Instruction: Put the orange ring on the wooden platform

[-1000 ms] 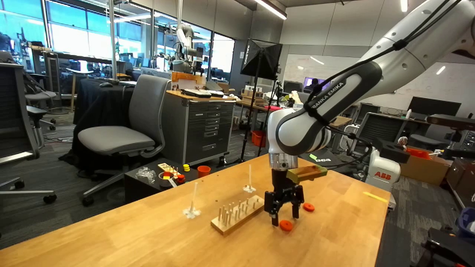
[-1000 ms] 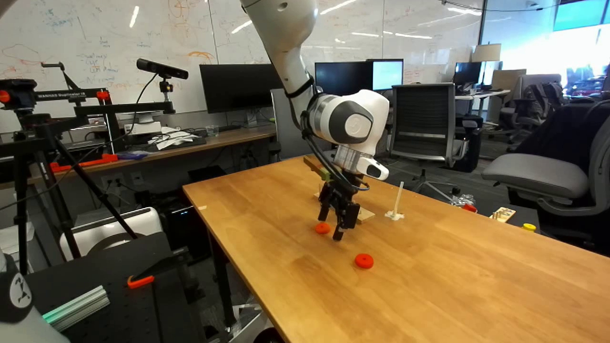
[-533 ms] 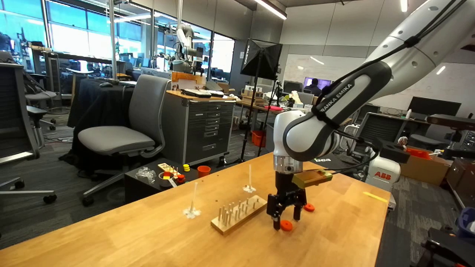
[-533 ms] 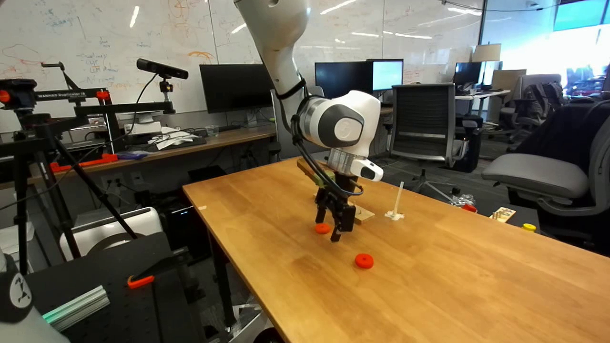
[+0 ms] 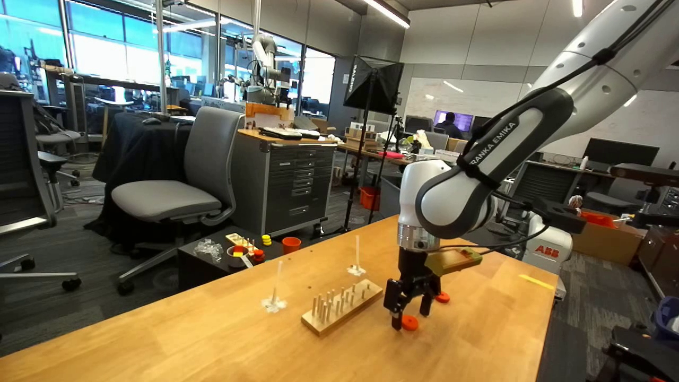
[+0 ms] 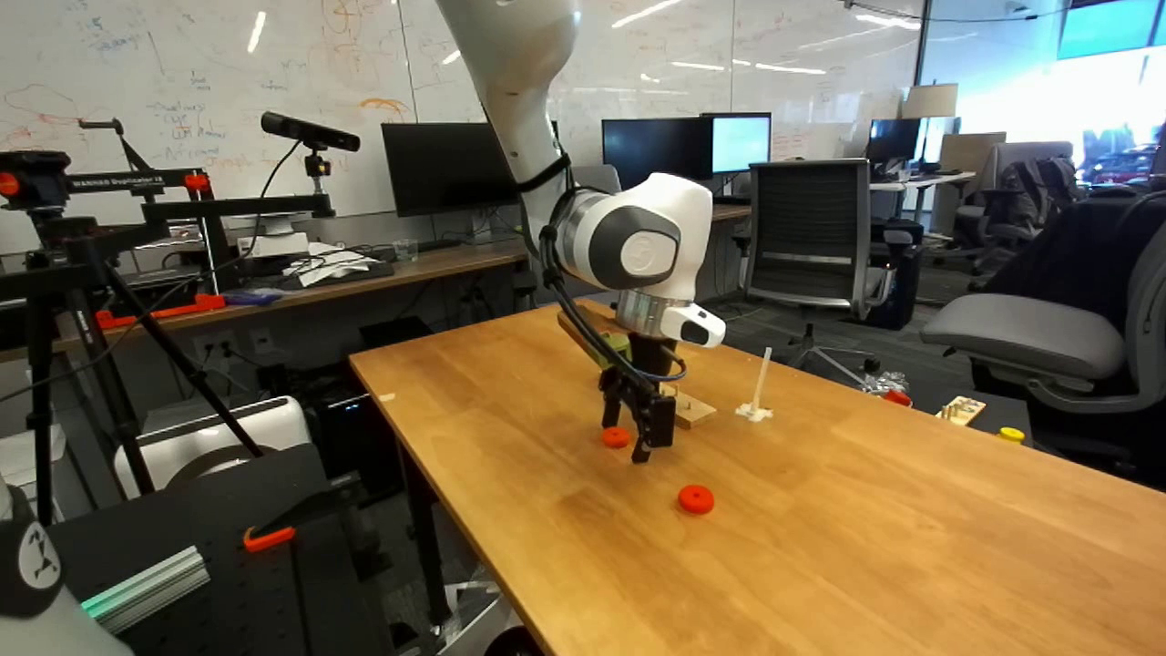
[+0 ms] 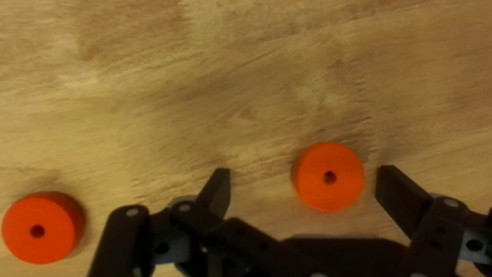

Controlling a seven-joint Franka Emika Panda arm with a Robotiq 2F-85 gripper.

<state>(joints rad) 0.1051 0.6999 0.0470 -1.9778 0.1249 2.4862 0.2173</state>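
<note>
1. Orange ring [image 7: 328,190] lies flat on the counter [image 6: 865,528].
2. Wooden platform [image 5: 344,313] rests apart from it, to the left in an exterior view.
3. Spread pincer [image 7: 303,182] brackets the ring, right of center in the wrist view; edging right would likely even the grip.

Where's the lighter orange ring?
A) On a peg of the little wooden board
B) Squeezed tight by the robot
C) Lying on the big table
C: the wrist view shows the orange ring on the table, with wood visible between it and both fingers of the open gripper.
</note>
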